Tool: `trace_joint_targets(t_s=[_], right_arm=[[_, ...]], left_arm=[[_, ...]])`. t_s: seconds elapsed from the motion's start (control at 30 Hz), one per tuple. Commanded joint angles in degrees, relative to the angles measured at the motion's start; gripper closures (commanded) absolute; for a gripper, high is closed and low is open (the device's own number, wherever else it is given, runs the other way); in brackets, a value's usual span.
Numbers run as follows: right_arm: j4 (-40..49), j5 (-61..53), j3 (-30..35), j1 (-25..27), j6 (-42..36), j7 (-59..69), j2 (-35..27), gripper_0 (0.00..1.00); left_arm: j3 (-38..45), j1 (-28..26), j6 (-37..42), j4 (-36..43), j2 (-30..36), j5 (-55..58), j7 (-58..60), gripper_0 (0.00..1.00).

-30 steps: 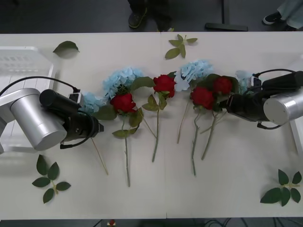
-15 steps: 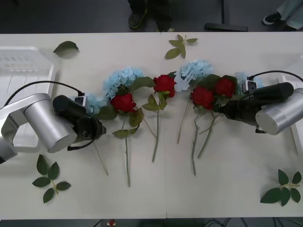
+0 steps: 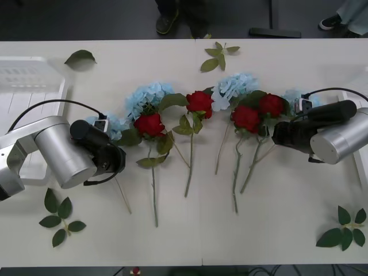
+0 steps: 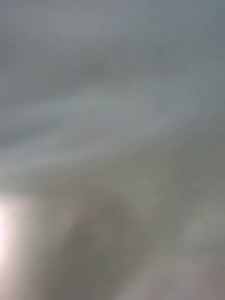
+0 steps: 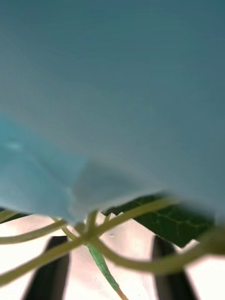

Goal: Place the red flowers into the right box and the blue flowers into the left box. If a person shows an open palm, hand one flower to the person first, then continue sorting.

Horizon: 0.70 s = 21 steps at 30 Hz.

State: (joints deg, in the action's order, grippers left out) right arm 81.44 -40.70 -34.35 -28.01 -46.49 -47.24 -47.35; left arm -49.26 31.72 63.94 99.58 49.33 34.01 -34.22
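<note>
Front view: the red flowers (image 3: 199, 103) and the blue flowers (image 3: 148, 95) are seen lying in a loose row across the middle of the tabletop (image 3: 287, 230), blooms toward the far side and stems trailing toward the robot. The leftmost blue cluster (image 3: 112, 124) is met by the left pincer (image 3: 115, 156), which is set just at its stem. In the left wrist view two dark fingers (image 5: 49, 274) are seen standing apart, with the thin green stem (image 5: 101, 262) running between them under the blue bloom (image 5: 93, 117). The left box (image 3: 23, 80) lies just beyond that arm, at the tabletop's left edge. The right pincer (image 3: 275, 133) is placed beside the rightmost red bloom (image 3: 270, 104); whether it is apart or together cannot be told.
</note>
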Motion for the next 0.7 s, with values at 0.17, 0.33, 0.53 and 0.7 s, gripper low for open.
trace_joint_targets(t_s=[0.17, 0.33, 0.53, 0.7], right_arm=[[0.38, 0.01, -0.72, -0.37, -0.09, 1.72, 1.29, 1.00], [0.47, -0.61, -0.19, -0.46, -0.09, 1.89, 1.29, 1.00], [2.58, -3.24, 3.15, -0.46, -1.94, 1.54, 0.77, 1.00], [7.68, -8.25, 8.68, -0.37, -9.23, 0.57, -1.17, 1.00]], left_arm=[[1.19, 1.51, 0.31, 0.17, 0.41, 0.09, -0.32, 1.00], [1.19, 2.38, 1.10, 0.17, 0.41, 0.17, -0.41, 1.00], [1.28, 4.23, 4.00, 0.26, 0.41, 0.26, -0.59, 1.00], [4.97, 5.20, 8.39, 1.05, 0.68, -0.88, -2.61, 1.00]])
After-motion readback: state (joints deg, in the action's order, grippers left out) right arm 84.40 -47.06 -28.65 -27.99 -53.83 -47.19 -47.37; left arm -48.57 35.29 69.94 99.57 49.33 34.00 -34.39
